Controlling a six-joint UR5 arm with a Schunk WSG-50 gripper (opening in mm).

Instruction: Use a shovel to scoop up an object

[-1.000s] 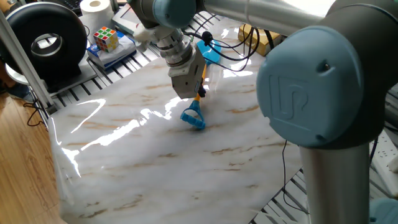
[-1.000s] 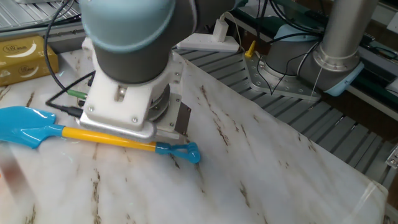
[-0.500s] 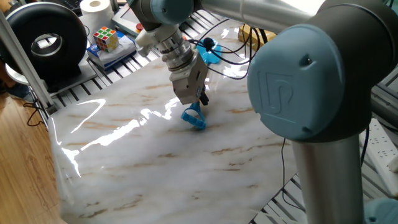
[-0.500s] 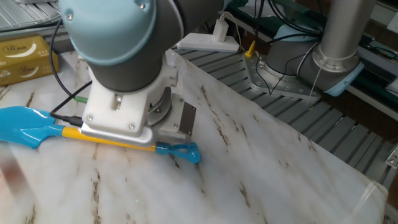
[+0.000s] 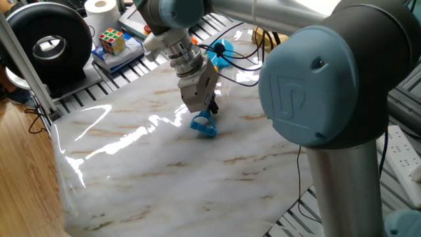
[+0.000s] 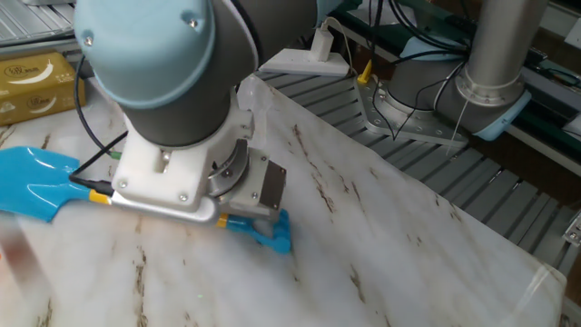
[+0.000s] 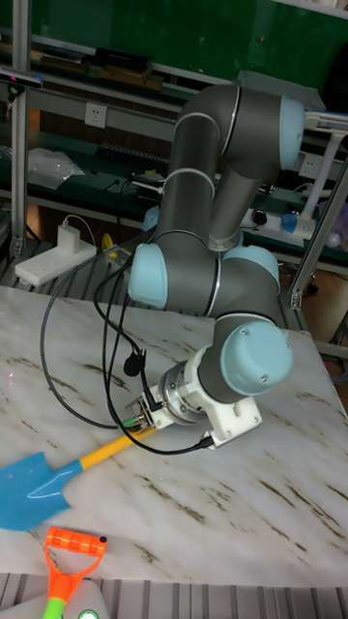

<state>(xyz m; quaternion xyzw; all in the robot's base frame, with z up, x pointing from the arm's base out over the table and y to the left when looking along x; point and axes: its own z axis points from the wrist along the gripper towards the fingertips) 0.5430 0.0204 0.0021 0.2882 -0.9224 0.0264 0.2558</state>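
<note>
The shovel lies low across the marble table, with its light-blue blade at the left and its blue loop end touching the tabletop. My gripper is shut beside its orange-yellow shaft close to the loop, and the wrist hides most of the gripper in the other fixed view. The object, a tan-yellow block, sits at the far left corner beyond the blade, apart from it. In one fixed view the block shows partly behind the cables.
A puzzle cube, a paper roll and a black round device stand off the table's far corner. A green-shafted toy tool with an orange handle lies at the near edge. A white power strip sits behind the table.
My gripper has shifted a little down and towards the shovel's loop end. The shovel lies much as before, with its loop end still on the tabletop.
</note>
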